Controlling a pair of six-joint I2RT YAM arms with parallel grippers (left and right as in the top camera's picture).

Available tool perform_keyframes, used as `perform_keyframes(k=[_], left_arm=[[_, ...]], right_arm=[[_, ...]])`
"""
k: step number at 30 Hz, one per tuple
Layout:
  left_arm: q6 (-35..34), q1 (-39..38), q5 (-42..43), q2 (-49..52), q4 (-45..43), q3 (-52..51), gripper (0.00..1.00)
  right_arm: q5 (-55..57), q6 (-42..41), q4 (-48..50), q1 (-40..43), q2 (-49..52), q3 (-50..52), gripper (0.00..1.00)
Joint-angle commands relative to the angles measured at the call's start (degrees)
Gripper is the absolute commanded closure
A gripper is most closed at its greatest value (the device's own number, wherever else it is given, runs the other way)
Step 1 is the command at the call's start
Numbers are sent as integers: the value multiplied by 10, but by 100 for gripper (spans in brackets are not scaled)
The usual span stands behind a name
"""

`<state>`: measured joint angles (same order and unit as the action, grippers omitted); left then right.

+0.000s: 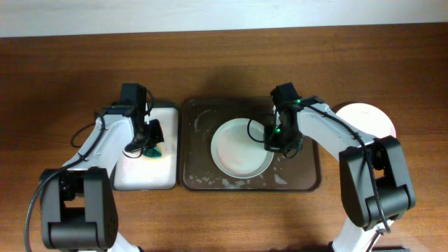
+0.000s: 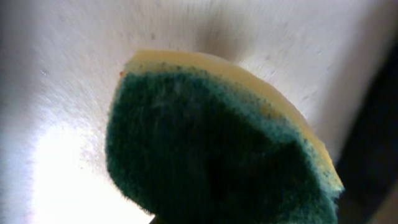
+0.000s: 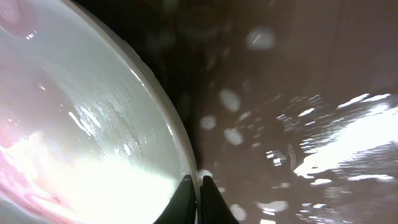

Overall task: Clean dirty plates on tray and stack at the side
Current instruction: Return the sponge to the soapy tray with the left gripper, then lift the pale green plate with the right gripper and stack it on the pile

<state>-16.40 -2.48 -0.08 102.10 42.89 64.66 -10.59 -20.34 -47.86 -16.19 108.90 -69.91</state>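
A pale-green plate (image 1: 241, 148) with faint red smears lies in the dark brown tray (image 1: 196, 113). My right gripper (image 1: 275, 145) is shut on the plate's right rim; the right wrist view shows the rim (image 3: 163, 102) pinched between the two fingertips (image 3: 198, 186). My left gripper (image 1: 150, 143) is shut on a green and yellow sponge (image 1: 152, 150) over the smaller white tray (image 1: 133, 175). The sponge (image 2: 217, 149) fills the left wrist view and hides the fingers. Another white plate (image 1: 371, 120) lies on the table at the right.
The brown tray floor (image 3: 298, 93) is wet with soapy patches and droplets. The white tray stands directly left of the brown tray. Bare wooden table (image 1: 231, 217) lies in front of both trays and behind them.
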Motion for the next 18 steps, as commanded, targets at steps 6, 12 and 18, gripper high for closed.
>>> perform_keyframes(k=[6, 12, 18], left_arm=[[84, 2, 35, -4, -142, -82, 75], [84, 2, 33, -12, -147, -66, 28], [84, 2, 33, -69, -87, -56, 0]], right_arm=[[300, 40, -29, -13, -138, -51, 96], [541, 40, -21, -110, -184, -51, 96], [651, 40, -8, -229, -184, -51, 96]])
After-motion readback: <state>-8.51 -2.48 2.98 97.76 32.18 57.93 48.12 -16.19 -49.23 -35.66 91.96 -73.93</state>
